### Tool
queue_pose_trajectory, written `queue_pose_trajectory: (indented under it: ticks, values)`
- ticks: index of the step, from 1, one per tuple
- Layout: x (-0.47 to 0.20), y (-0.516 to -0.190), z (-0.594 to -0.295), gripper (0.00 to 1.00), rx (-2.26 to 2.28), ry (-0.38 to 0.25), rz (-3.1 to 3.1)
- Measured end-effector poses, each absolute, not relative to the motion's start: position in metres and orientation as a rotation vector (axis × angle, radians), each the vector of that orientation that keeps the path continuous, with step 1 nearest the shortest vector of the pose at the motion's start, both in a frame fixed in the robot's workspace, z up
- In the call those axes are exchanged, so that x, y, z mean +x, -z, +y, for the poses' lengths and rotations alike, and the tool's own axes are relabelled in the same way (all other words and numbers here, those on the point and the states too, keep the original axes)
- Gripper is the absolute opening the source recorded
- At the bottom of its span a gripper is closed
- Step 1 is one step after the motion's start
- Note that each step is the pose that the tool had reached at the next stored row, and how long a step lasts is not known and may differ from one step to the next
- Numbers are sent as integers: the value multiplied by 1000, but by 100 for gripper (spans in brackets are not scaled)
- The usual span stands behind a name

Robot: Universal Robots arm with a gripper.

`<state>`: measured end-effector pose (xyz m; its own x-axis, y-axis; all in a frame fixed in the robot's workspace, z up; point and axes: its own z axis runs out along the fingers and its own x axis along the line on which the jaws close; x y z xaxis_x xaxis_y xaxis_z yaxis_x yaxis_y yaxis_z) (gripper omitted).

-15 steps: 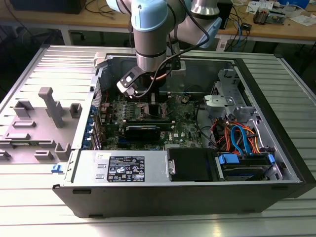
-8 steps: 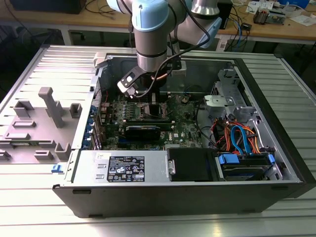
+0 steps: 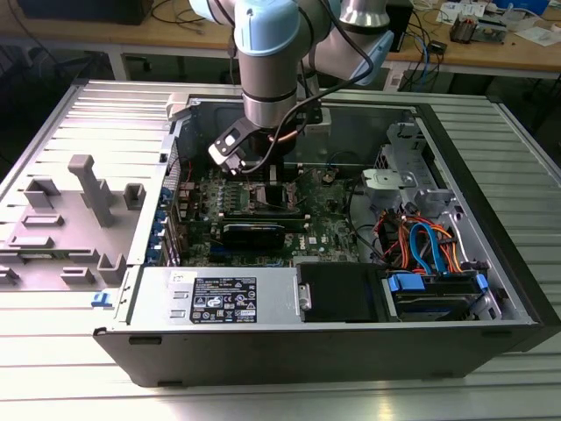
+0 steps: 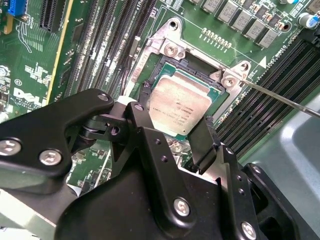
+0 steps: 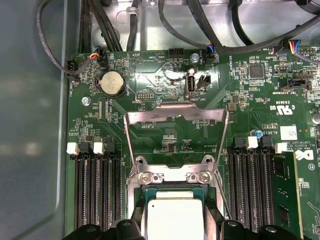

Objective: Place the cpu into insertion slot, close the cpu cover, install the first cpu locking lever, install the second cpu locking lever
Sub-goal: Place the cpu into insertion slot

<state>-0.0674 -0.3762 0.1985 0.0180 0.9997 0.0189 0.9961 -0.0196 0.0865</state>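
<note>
Inside the open black computer case point(image 3: 513, 289), which lies on a ridged metal surface point(image 3: 53, 351), we see the arm's black end effector point(image 3: 254, 175) lowered onto the green motherboard point(image 3: 324, 219). The small square chip with a silver-grey metal top, the cpu point(image 4: 180, 102), lies flat in the insertion slot point(image 4: 195, 70), a square socket with a dark frame and silvery rim. In the second wrist view the end effector point(image 4: 172, 117) sits right at the chip's near edge. We cannot tell whether it grips the chip or has let go.

In the first wrist view the cpu cover point(image 5: 175, 116), a thin silvery frame plate, stands swung open beyond the chip point(image 5: 174, 217). A thin metal lever rod point(image 4: 280, 97) runs out from one socket corner over long black memory slots point(image 4: 260, 95). A round silver coin battery point(image 5: 112, 82) sits farther off on the board.
</note>
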Motion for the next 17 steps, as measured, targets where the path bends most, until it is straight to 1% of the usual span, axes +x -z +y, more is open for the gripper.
queue_pose_trajectory:
  ticks: [5, 17]
  values:
    - [-68, -197, -376, 55, 2210, -124, 2168]
    - [-70, -196, -378, 55, 2210, -123, 2168]
